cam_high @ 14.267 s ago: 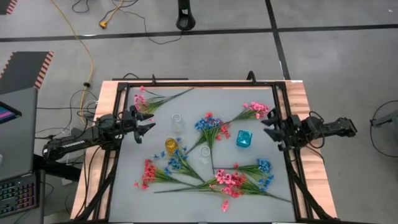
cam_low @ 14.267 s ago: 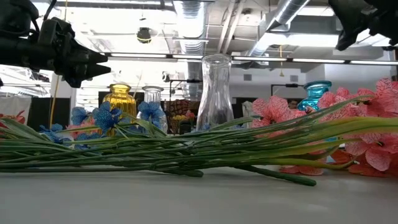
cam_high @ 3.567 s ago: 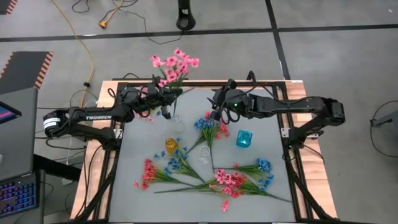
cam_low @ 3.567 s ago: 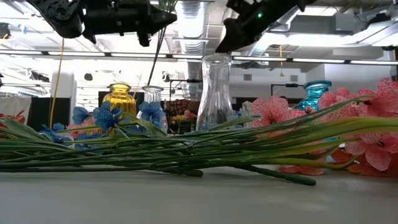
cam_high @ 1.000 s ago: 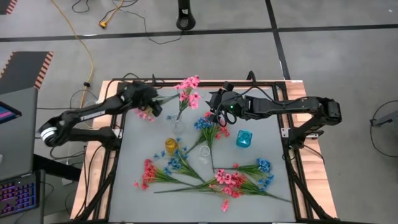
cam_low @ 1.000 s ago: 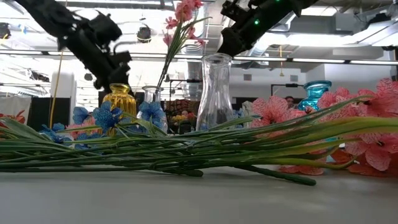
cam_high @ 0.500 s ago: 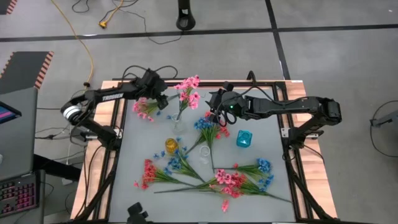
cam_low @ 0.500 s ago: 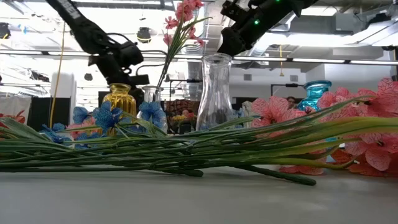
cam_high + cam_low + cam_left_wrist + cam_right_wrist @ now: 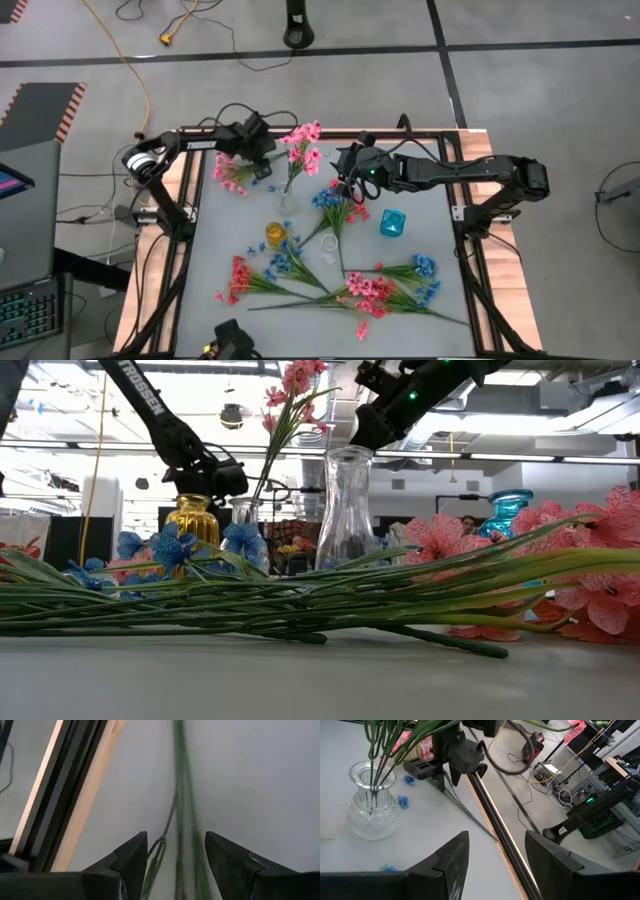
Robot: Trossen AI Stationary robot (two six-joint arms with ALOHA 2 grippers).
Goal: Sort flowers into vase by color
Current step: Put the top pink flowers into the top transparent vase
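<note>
Left gripper point(image 9: 262, 160) jaws apart, empty, over pink flowers point(image 9: 233, 172) near table's far-left corner; light, floppy; pinch stem mid-length.

1. The small cut-glass vase point(image 9: 286, 197) stands near the table's point(image 9: 420, 230) far edge, a pink flower spray point(image 9: 301, 145) in it.
2. The left gripper point(image 9: 262, 163) hangs open just left of it, over another pink spray point(image 9: 233, 172) lying flat.
3. The right gripper point(image 9: 343, 187), open, sits right of the vase.
</note>
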